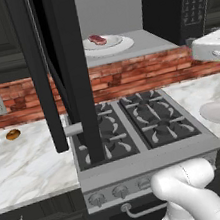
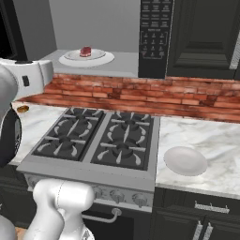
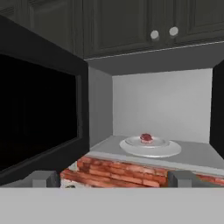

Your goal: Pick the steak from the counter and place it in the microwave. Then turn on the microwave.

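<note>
Steak (image 3: pixel 146 138) inside microwave (image 3: pixel 131 113), its open door's edges cropped.

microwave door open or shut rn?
Open. The microwave door is swung out to the left, exposing the grey interior where the steak sits on the white plate.

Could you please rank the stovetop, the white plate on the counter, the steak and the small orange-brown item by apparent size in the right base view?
1. Stovetop
2. Plate
3. Steak and orange-brown item: both tiny and look alike in size, and the steak sits farther away, so I would not rank them.
</note>
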Controlling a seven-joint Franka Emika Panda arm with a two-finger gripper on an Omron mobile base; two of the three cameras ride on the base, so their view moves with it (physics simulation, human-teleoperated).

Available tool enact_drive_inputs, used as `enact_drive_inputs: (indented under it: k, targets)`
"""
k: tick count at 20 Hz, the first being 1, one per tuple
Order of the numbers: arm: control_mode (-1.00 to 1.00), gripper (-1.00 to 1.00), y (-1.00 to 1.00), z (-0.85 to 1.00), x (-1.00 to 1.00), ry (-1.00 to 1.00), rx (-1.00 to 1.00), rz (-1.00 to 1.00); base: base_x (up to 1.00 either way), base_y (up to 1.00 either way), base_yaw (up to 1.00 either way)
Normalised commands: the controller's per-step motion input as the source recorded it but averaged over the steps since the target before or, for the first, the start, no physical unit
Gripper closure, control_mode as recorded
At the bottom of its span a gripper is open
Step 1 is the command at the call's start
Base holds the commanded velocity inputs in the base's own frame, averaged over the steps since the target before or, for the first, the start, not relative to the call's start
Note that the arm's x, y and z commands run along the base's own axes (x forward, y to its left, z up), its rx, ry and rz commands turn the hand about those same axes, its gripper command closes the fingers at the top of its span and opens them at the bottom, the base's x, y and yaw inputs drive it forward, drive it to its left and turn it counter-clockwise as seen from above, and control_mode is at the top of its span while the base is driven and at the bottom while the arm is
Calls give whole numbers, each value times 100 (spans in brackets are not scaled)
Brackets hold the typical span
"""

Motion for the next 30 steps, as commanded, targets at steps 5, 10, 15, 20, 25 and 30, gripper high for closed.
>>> enact_drive_inputs:
  k: [5, 10, 15, 20, 25, 30]
  targets:
    - [-100, -100, -6, 0, -33, -20, -11, 26, 0, 0, 0]
    - [-100, -100, 0, 0, -35, -23, -15, 25, 0, 0, 0]
    - [-100, -100, 0, 0, -25, -18, -17, 24, 0, 0, 0]
    - [-100, -100, 1, 0, -25, -21, -23, 19, 0, 0, 0]
    - [-100, -100, 3, 1, -40, -7, -16, 4, 0, 0, 0]
    - [-100, -100, 3, 0, -48, -3, -11, -3, 0, 0, 0]
